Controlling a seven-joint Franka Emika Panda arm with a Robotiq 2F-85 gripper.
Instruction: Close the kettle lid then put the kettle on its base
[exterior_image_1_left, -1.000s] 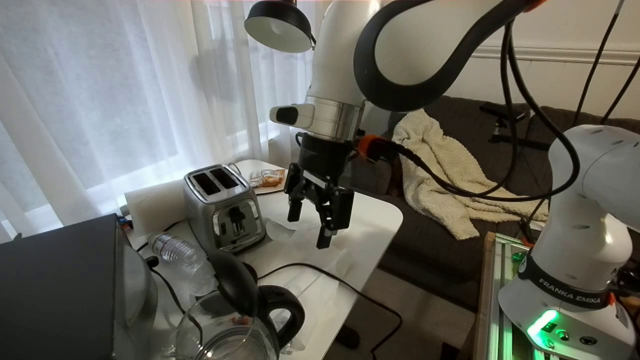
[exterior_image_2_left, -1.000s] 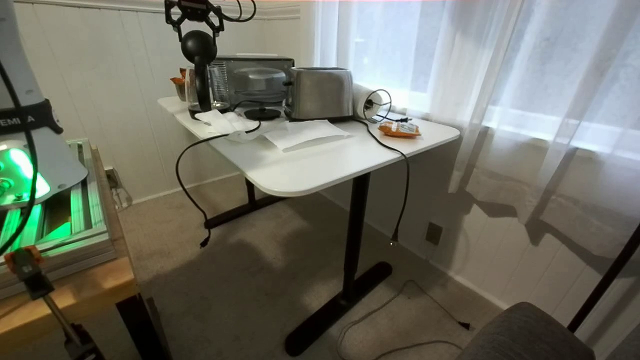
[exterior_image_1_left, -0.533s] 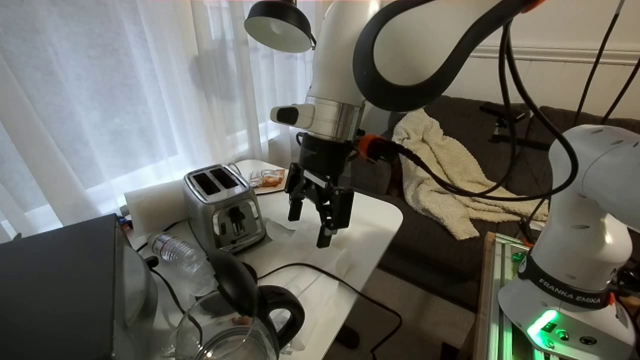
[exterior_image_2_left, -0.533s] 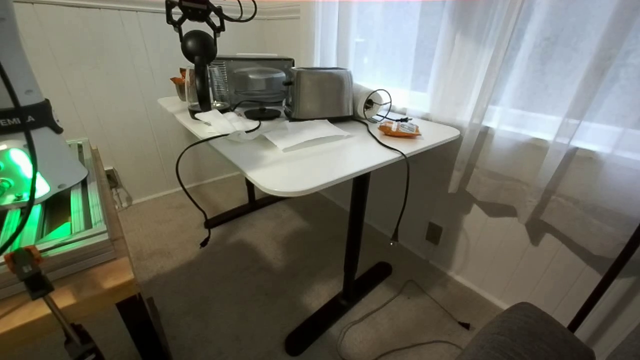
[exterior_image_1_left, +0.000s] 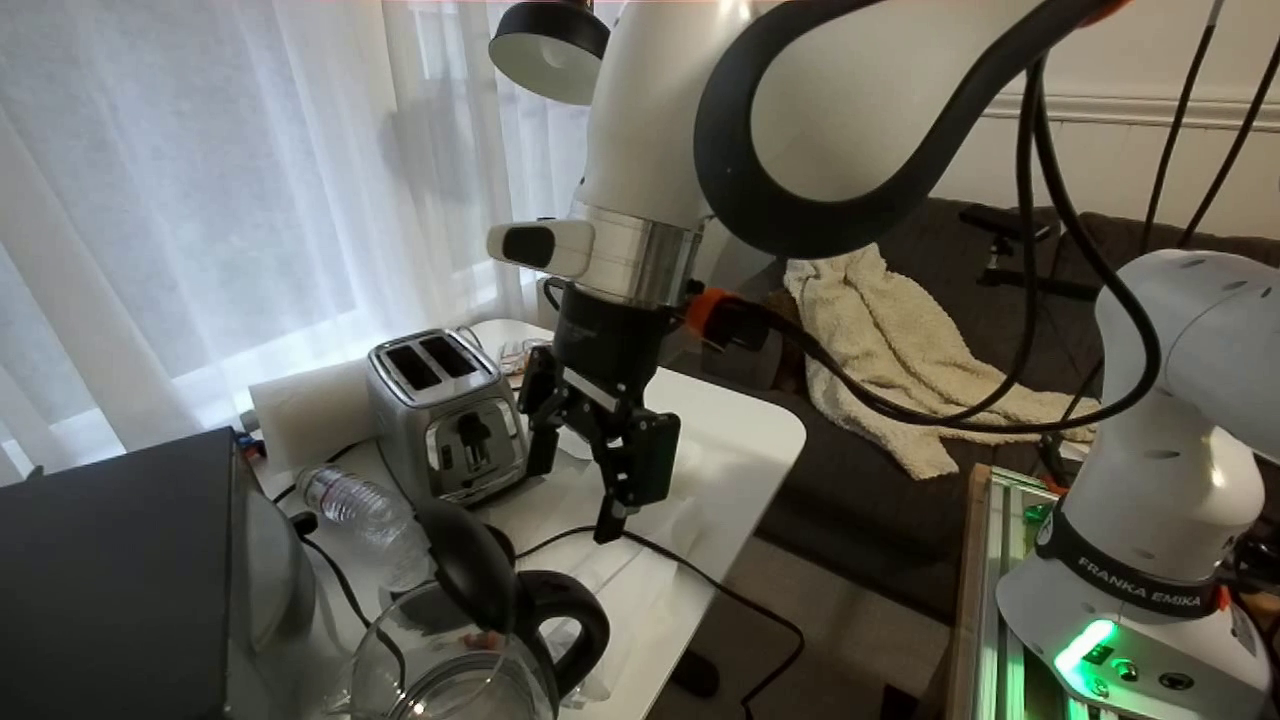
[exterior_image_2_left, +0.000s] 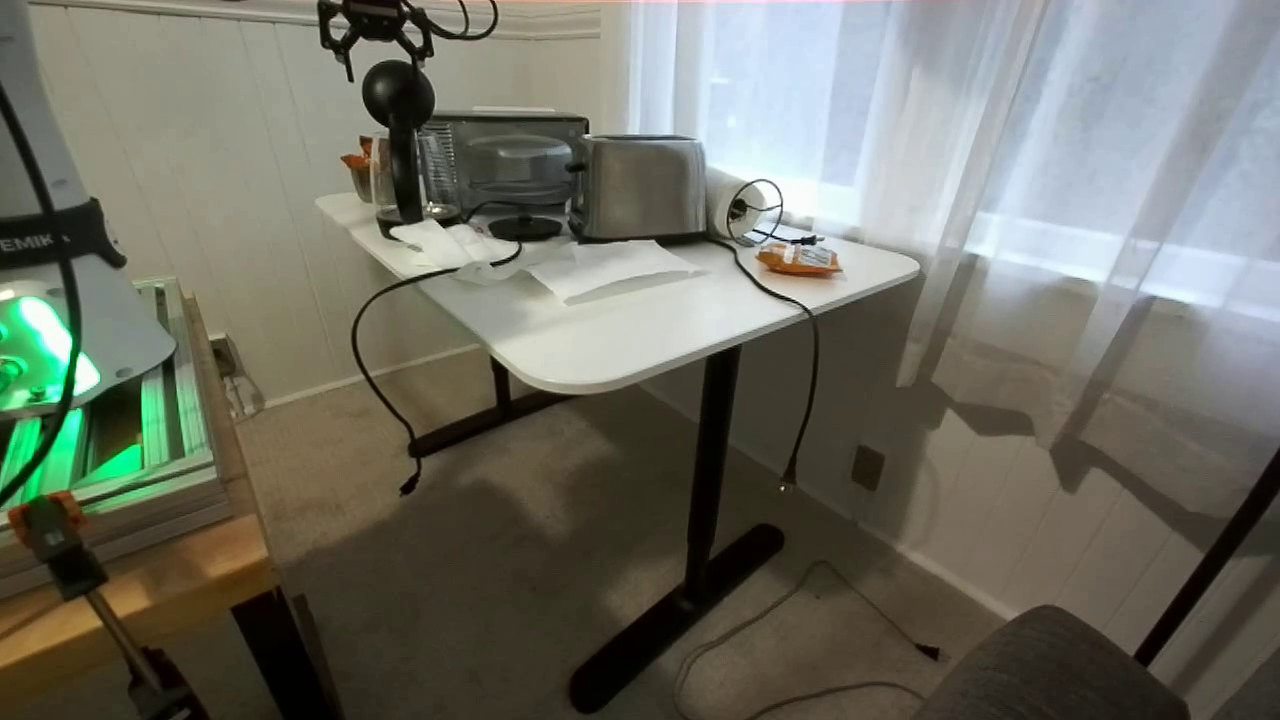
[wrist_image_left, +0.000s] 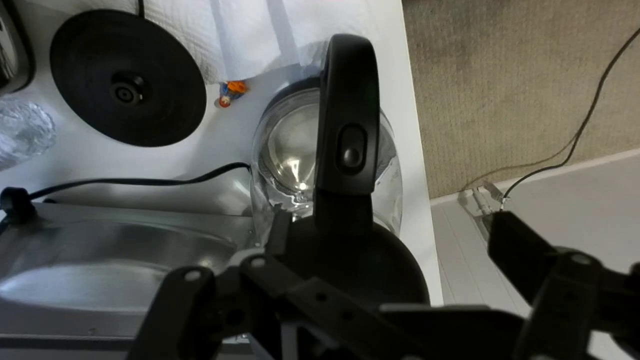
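Observation:
The clear glass kettle (exterior_image_1_left: 450, 655) stands on the table with its black loop handle (exterior_image_1_left: 590, 640) to one side. Its dark round lid (exterior_image_1_left: 468, 560) is tipped up, and in an exterior view the lid (exterior_image_2_left: 398, 93) shows face-on above the handle. Off the kettle, the flat black base (wrist_image_left: 155, 110) lies on the tabletop, its centre connector bare. My gripper (exterior_image_1_left: 574, 503) is open above the table, on the handle's side of the kettle. In the wrist view the gripper (wrist_image_left: 392, 232) has its fingers wide apart, the lid (wrist_image_left: 360, 265) appearing between and below them; no contact is visible.
A silver toaster (exterior_image_1_left: 445, 415) and a toaster oven (exterior_image_1_left: 120, 570) flank the kettle area. A plastic bottle (exterior_image_1_left: 355, 500) lies between them. White paper (exterior_image_2_left: 610, 268) and a black cord (exterior_image_2_left: 385, 290) are on the table. The table edge (wrist_image_left: 417, 165) runs close beside the kettle.
My gripper has come lower and toward the kettle in an exterior view, and tilted somewhat. Its fingers stay open. Kettle, lid and base have not moved.

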